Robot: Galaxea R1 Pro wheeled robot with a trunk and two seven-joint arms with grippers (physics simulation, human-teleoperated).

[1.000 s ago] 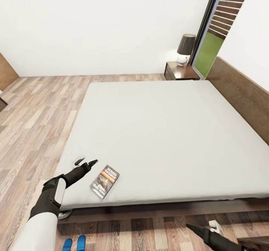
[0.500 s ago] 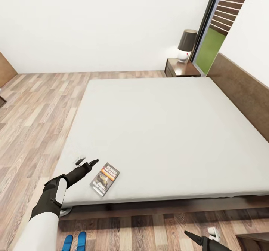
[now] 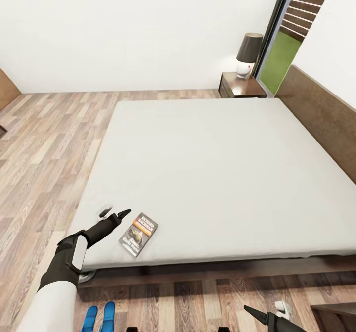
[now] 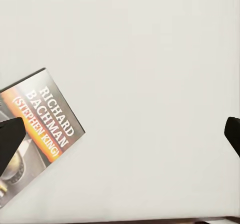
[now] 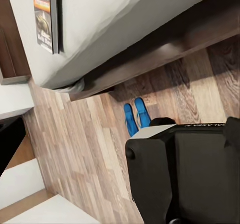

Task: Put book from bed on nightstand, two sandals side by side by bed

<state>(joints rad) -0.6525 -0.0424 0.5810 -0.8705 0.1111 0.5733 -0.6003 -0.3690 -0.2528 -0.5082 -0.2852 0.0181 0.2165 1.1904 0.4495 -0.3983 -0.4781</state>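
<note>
Since the earlier frames the head camera has tilted: the whole scene sits differently in the picture, while the book (image 3: 139, 233) and the left gripper (image 3: 114, 213) keep the same relation to each other.

The book lies flat on the bed (image 3: 207, 173), near the foot edge, at about 7 o'clock in the head view. The left gripper hovers over the mattress just beside the book, at its 10 o'clock, jaws spread and holding nothing. In the left wrist view one dark fingertip (image 4: 9, 143) overlaps the book's cover (image 4: 37, 134) and the other sits far across bare mattress, so the jaws appear set wide to straddle the book rather than pinch it yet.

The right gripper (image 3: 267, 314) hangs low at 5 o'clock over the floor; whether its jaws are parted cannot be told.

The sandals (image 3: 99, 317) lie side by side on the floor by the bed's foot, at 7 o'clock; this part looks done. The nightstand (image 3: 240, 85) stands at 1 o'clock, well apart from the book, carrying a lamp (image 3: 246, 55); the book must travel the bed's full length.
</note>
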